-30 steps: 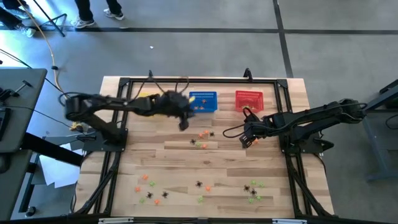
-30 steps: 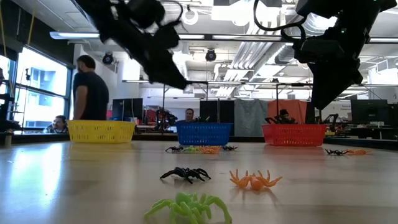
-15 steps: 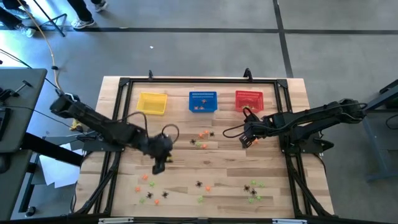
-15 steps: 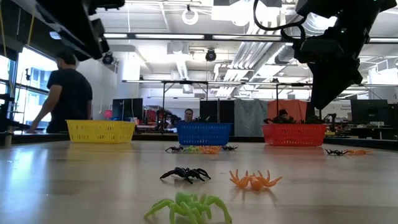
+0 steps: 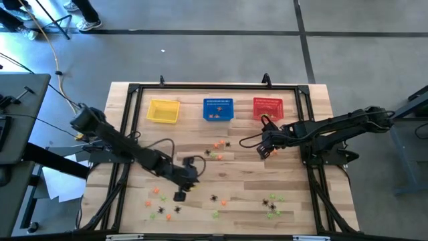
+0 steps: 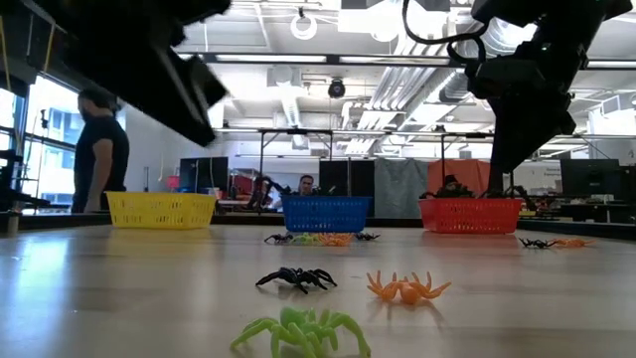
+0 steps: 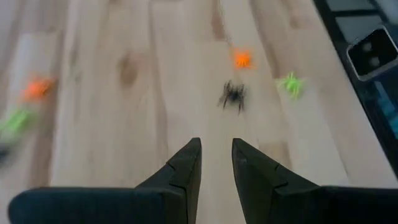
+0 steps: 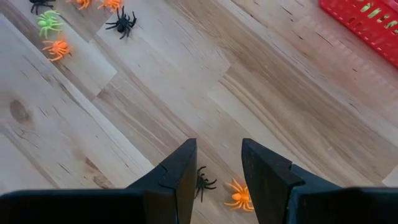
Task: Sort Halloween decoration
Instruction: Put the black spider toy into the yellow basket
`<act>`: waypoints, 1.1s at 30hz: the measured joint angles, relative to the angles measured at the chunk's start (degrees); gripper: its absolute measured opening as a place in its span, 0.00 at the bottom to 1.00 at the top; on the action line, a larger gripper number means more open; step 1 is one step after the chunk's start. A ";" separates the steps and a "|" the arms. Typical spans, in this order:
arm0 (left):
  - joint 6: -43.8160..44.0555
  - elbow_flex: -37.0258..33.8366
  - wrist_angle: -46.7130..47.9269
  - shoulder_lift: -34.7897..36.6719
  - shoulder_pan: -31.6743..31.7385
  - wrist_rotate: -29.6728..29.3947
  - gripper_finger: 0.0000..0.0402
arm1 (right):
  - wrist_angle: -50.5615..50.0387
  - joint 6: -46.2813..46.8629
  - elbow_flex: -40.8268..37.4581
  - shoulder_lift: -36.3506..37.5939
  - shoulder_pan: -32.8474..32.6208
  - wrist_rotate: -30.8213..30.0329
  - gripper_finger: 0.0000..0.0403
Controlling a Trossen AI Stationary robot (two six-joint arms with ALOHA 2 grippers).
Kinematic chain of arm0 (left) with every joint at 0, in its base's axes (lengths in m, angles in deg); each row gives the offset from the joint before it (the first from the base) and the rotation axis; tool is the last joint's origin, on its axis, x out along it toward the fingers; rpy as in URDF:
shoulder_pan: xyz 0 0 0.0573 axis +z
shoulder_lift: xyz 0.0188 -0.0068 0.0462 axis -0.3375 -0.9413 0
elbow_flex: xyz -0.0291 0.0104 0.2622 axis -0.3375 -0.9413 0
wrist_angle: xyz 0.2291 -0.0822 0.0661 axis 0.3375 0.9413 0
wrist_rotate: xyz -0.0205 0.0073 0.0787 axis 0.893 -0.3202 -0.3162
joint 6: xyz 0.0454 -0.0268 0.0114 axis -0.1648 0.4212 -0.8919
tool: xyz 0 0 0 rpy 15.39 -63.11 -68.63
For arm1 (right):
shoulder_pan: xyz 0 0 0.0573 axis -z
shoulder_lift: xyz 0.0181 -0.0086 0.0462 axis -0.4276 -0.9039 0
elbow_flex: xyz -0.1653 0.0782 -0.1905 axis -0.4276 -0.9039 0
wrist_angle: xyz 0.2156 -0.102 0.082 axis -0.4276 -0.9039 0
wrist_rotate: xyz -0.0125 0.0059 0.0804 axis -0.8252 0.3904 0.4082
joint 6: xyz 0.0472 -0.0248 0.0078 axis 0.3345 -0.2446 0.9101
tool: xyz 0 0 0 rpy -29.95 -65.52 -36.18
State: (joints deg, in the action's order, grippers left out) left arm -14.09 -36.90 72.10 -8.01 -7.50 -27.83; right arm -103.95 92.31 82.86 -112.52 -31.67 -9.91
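Above scattered spiders point(image 5: 215, 198), left gripper point(image 5: 180, 195) hangs empty.

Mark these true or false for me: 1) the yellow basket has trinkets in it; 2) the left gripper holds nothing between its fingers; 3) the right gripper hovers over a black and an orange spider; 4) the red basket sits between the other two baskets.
1) False. The yellow basket looks empty in the high view.
2) True. The left gripper has only bare wood showing between its fingers, a black spider ahead of it.
3) True. The right gripper hangs over a black spider and an orange spider.
4) False. The blue basket is in the middle; the red basket is at the right end.
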 joint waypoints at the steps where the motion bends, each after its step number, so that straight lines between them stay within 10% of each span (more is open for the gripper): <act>1: -1.31 0.06 -2.28 -1.87 0.00 0.06 0.19 | 0.13 0.00 0.00 0.00 0.00 0.01 0.31; 12: -4.36 3.87 -13.75 -14.63 0.76 -0.85 0.25 | 2.84 0.00 0.01 0.07 0.00 0.01 0.31; 33: -11.24 5.57 -16.84 -16.68 -0.07 3.53 0.39 | 8.59 0.00 0.02 -0.31 0.00 0.03 0.31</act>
State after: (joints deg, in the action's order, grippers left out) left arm -25.33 -31.33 55.26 -24.69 -7.56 -24.30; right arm -95.36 92.31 82.88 -112.82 -31.67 -9.89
